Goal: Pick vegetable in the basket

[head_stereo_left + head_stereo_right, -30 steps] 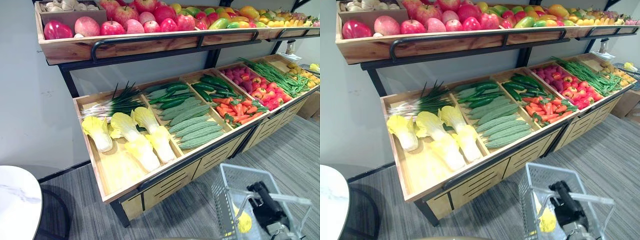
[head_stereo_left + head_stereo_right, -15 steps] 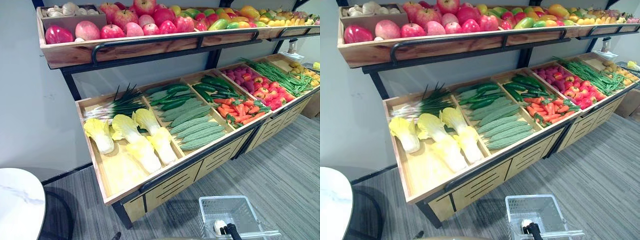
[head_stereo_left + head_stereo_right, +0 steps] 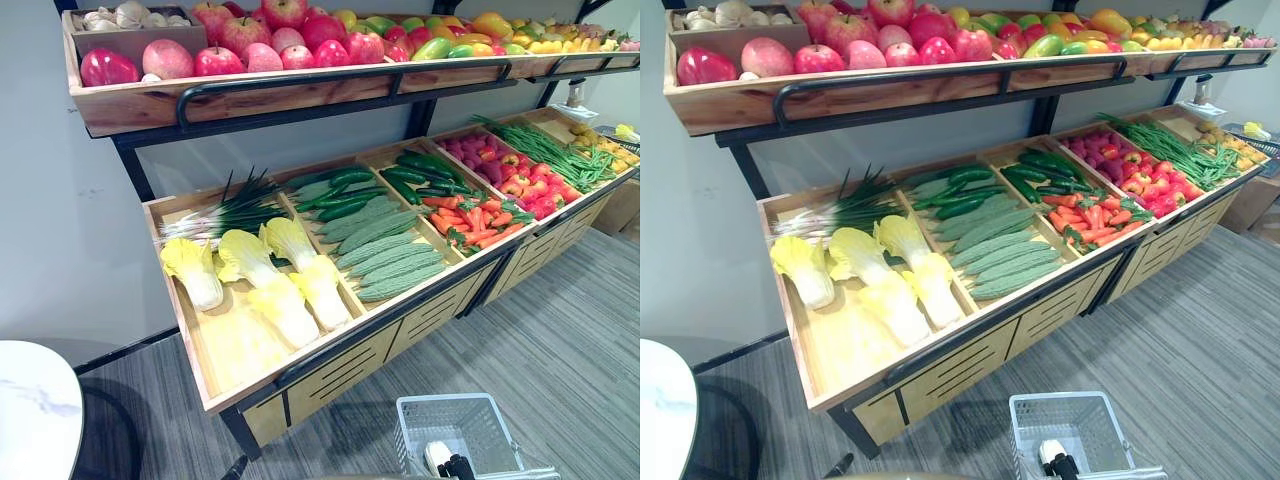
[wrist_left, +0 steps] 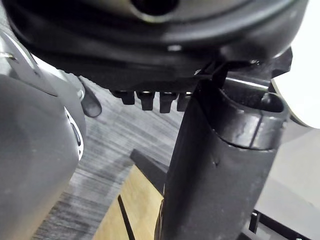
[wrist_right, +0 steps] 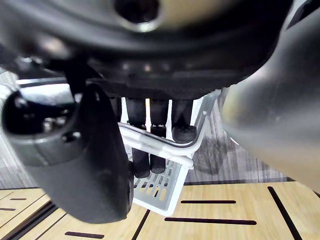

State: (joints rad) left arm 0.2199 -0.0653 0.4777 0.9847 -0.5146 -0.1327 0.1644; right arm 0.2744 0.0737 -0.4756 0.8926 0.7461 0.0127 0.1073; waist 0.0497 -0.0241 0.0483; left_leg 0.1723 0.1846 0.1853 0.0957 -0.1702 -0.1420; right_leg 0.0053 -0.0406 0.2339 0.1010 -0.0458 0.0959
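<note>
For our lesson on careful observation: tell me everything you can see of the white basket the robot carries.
The basket is white slotted plastic, it seems, rectangular, open-topped, with a thin bar handle. It hangs upright above the grey floor, before the wooden vegetable stand, apart from it. The right hand curls its fingers round the handle.

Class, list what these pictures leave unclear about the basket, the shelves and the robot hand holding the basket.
- Basket: near part cut off by the eye views' bottom edge, more covered by the right robot hand; full contents unknown.
- Right wrist view: the robot hand's bulk hides most of the basket.
- Top shelf: rear fruit cut off by the top edge.
- Yellow produce at far right: too small to name.
</note>
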